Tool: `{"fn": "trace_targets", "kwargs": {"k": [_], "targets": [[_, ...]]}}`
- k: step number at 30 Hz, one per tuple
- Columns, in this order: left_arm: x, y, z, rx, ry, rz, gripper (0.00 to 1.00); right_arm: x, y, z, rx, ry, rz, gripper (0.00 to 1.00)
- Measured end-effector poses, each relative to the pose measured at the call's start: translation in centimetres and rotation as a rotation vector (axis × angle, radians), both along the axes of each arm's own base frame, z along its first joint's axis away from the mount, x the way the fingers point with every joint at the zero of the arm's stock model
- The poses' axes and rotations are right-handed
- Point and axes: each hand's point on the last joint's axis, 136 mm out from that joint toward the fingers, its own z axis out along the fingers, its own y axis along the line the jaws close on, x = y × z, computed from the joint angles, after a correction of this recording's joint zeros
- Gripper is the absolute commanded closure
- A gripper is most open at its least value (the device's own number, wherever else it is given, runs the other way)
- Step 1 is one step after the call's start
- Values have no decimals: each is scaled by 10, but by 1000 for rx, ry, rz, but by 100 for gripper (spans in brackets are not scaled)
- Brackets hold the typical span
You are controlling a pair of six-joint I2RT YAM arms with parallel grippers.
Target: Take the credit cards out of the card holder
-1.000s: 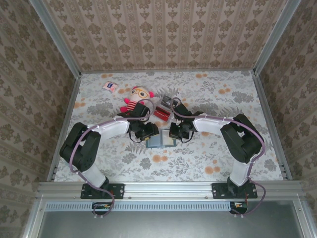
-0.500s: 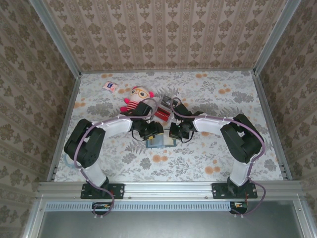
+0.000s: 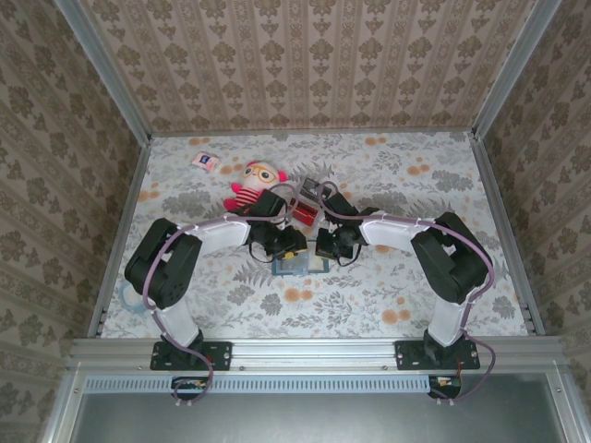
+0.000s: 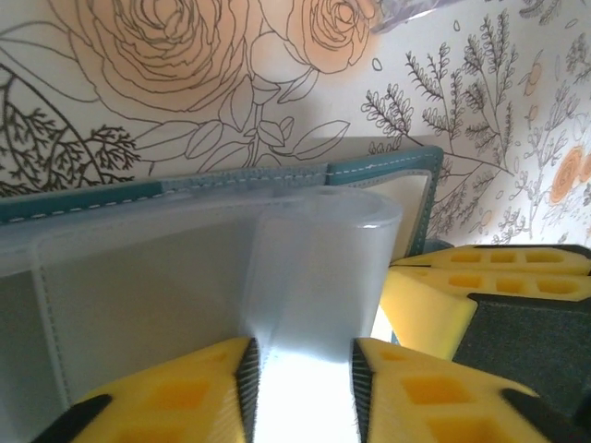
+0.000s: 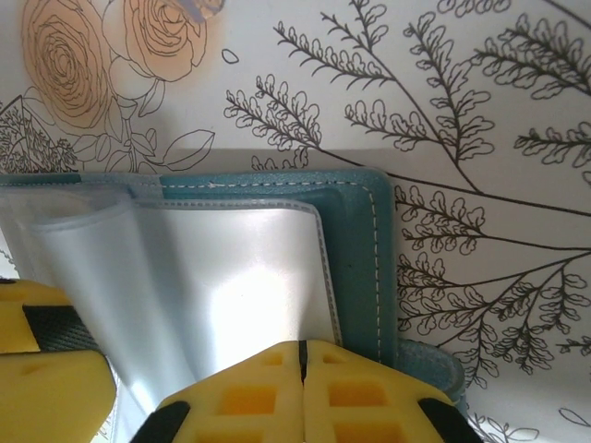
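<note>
The teal card holder (image 3: 300, 266) lies open on the floral table between both grippers. Its clear blue-grey sleeves (image 4: 314, 268) arch up in the left wrist view. My left gripper (image 4: 300, 392) is open, with a sleeve lying in the gap between its yellow fingers. My right gripper (image 5: 302, 392) is shut, its tips resting on the right-hand sleeve (image 5: 231, 277) next to the teal stitched edge (image 5: 355, 268). Red credit cards (image 3: 302, 211) and a dark one (image 3: 311, 190) lie in a small pile just behind the holder. No card shows inside the sleeves.
A plush doll (image 3: 251, 185) in pink lies behind the left arm. A small white-pink-blue packet (image 3: 205, 161) sits at the far left. Patterned walls close in the table on three sides.
My left arm has swung right and its gripper has moved further in over the holder's left half. The right arm and the holder have stayed put.
</note>
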Motion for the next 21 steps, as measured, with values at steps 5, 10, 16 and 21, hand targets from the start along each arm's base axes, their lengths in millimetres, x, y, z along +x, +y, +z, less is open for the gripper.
{"fn": "trace_targets", "kwargs": {"k": [5,10,16,21], "targets": [[-2,6,-10,40,11,-6,81,0,5,3,25,-13,30,77],[-2,8,-12,48,11,-7,87,-1,10,7,52,-29,76,68],[-2,8,-14,50,14,-8,93,-5,15,10,62,-39,121,54],[-2,7,-14,47,13,-9,96,-7,21,13,63,-48,144,46]]}}
